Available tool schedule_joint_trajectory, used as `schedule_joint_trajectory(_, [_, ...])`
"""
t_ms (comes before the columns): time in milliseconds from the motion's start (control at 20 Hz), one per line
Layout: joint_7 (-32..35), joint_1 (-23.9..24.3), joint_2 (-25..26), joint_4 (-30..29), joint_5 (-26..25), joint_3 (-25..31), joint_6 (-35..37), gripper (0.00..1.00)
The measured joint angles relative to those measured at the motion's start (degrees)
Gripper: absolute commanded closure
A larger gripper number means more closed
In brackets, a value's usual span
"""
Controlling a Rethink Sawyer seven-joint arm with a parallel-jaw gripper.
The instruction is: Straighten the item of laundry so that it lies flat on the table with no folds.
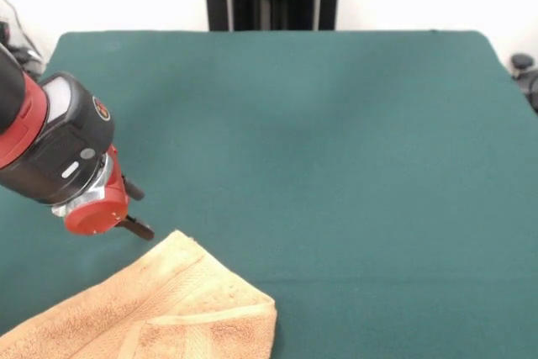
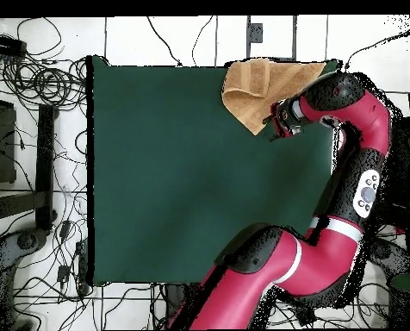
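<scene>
We see a large rectangular table [image 1: 336,140] with a dark teal-green, felt-like top. The only thing lying on it is a golden-tan terry hand towel [image 1: 160,313]. It sits at one corner of the table, right by the edges, and in the front view it runs off the picture's bottom. A layer is folded over along its lower part, and we can make out a woven band stripe there.
</scene>
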State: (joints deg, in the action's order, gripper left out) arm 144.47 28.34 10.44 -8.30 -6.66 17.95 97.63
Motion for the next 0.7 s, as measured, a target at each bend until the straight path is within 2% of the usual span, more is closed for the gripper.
schedule_joint_trajectory(250, [-0.1, 1.9, -0.2, 1.1, -11.3, 8.1, 5.3, 0.00])
schedule_joint_trajectory(450, [-0.2, 3.6, -0.3, 1.4, -19.4, 14.0, 5.9, 0.00])
schedule_joint_trajectory(550, [-0.4, 5.5, -0.5, 1.6, -25.6, 20.7, 6.5, 0.00])
schedule_joint_trajectory(600, [-0.5, 5.8, -0.6, 1.6, -26.2, 21.8, 6.6, 0.00])
schedule_joint_trajectory(650, [-0.8, 7.0, -0.8, 1.6, -29.2, 26.7, 7.4, 0.00])
schedule_joint_trajectory(700, [-0.8, 7.4, -0.8, 1.6, -30.5, 28.5, 7.5, 0.00])
